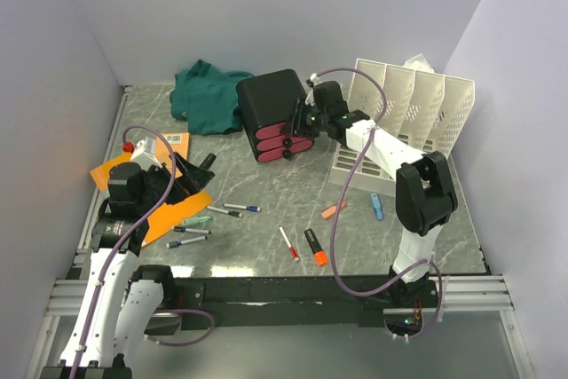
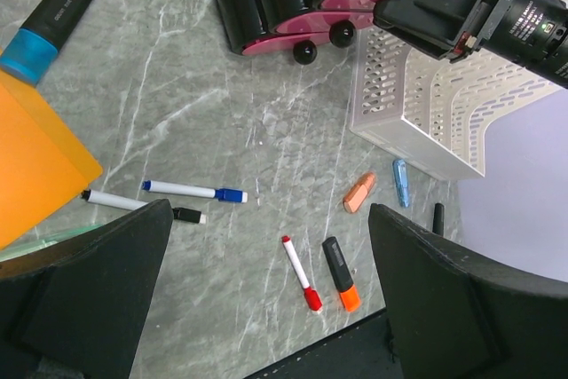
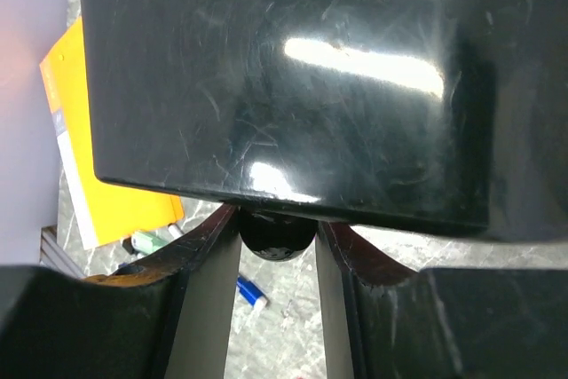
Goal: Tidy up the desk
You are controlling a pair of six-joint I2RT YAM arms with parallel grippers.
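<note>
Hanging over the table (image 2: 222, 86) (grey-green stone with pale veins), the left pincer (image 2: 269, 219) gaped wide with nothing in it. A red-capped pen (image 2: 302, 274) and an orange-tipped marker (image 2: 339, 274) lay on the table under the gap between its fingers. The right pincer (image 3: 277, 230) sat nearly closed about a black knob (image 3: 277, 239) on the drawer box (image 3: 284, 86), a finger against either side, and the table showed below it.

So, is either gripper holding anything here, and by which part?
Right gripper pinches the drawer box by one black knob; left gripper holds nothing.
</note>
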